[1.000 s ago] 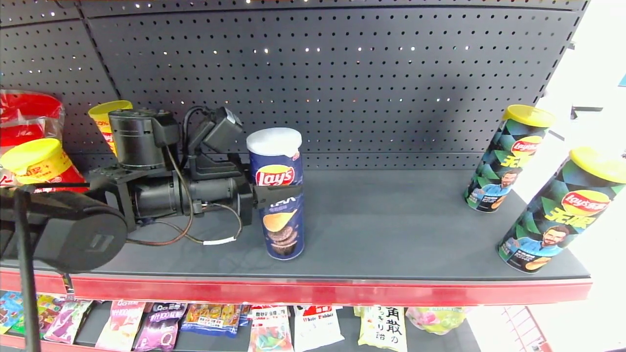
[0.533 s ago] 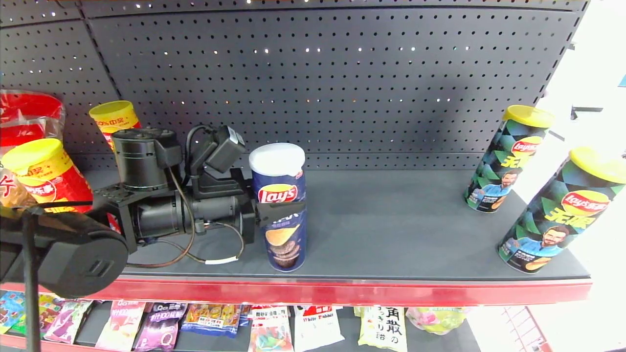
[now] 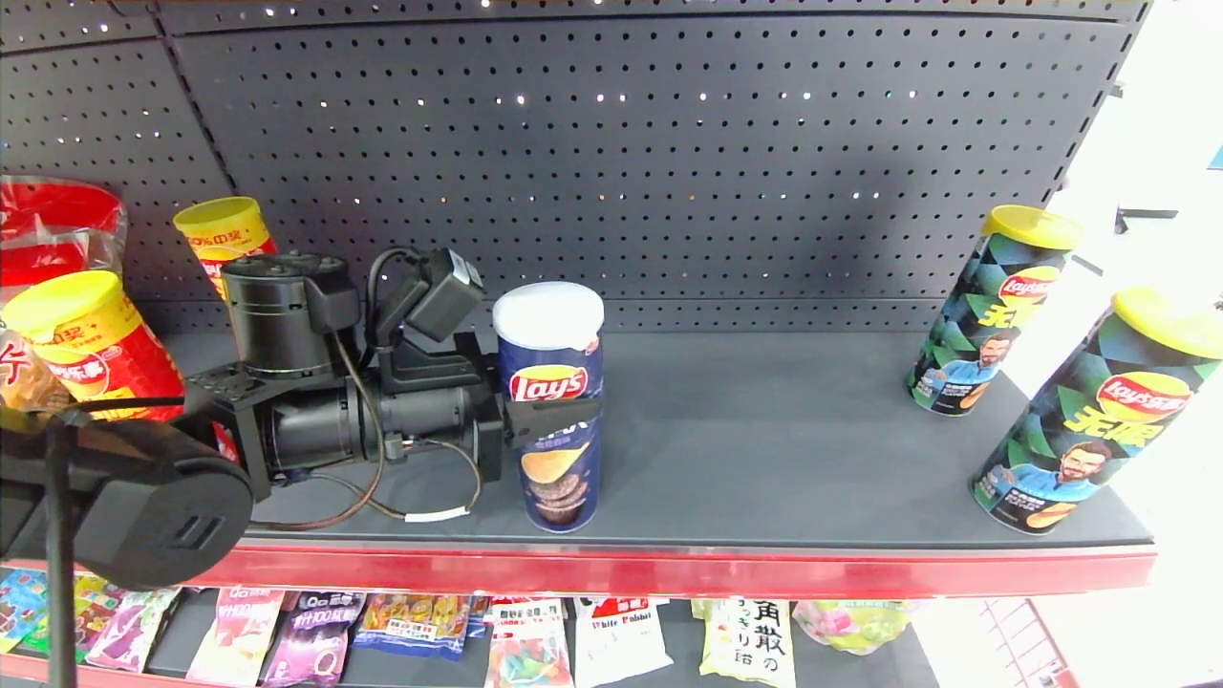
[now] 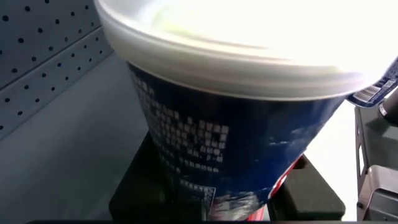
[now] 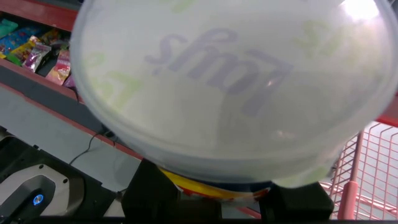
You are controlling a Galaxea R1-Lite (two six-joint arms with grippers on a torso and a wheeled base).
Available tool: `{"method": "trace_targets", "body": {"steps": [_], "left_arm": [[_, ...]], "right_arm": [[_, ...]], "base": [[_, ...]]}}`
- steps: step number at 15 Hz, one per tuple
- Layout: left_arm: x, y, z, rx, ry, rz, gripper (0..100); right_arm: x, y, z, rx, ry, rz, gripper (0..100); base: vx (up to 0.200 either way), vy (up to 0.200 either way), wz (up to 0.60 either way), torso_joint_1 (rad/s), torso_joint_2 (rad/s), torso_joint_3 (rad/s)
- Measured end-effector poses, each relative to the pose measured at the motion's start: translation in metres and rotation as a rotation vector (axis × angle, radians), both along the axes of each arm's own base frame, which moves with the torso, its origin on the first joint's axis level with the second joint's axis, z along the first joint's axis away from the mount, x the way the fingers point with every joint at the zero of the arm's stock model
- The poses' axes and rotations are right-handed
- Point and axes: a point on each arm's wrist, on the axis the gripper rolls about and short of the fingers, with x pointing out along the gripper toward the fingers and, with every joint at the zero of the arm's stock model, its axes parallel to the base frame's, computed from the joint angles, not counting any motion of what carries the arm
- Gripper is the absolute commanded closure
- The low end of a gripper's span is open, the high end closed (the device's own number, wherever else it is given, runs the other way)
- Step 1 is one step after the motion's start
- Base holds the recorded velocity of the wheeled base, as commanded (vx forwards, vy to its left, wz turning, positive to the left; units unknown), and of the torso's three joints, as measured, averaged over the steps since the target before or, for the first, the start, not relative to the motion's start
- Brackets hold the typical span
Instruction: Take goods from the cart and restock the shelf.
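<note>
Near the front edge of the shelf (image 3: 764, 440), left of its middle, my left gripper (image 3: 552, 418) is clamped around the waist of the blue can (image 3: 549, 377). The can stands upright with its base at the board, though I cannot tell whether it bears its weight yet.

The main risk, as I judge it, is the red front lip (image 3: 669, 569) just beside the base. If I let go while the can hangs above the board or leans, it may topple forward and off the shelf. A tall, narrow can tips easily, so a finger dragging on its side as I draw back could pull it over too. My forearm lies near the red cans (image 3: 81, 330) by the shelf's left edge, and a careless retreat could knock them.

My right gripper (image 5: 221, 196) is closed on a second can (image 5: 230, 87), held beside the cart (image 5: 367, 168). A loose grip there would drop it.
</note>
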Motion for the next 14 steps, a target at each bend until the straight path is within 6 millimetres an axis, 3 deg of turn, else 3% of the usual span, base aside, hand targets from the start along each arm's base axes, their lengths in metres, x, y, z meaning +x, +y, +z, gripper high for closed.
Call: {"method": "trace_targets", "body": {"steps": [9,10,14], "left_arm": [[-0.0105,0.0047,-0.0031,0.006,0.02,0.003,100],[-0.0104,0.0047,-0.0031,0.007,0.02,0.007,0],[-0.0104,0.0051,-0.0042,0.011,0.028,0.014,0]], "right_arm": [[0.0002,0.0,-0.0003,0.0,0.003,0.002,100],[0.0002,0.0,0.0,0.0,0.002,0.001,100],[0.0001,0.0,0.0007,0.0,0.0,0.001,100]], "base": [[0.0,0.0,0.0,0.0,0.0,0.0],[0.0,0.0,0.0,0.0,0.0,0.0],[0.0,0.0,0.0,0.0,0.0,0.0]]}}
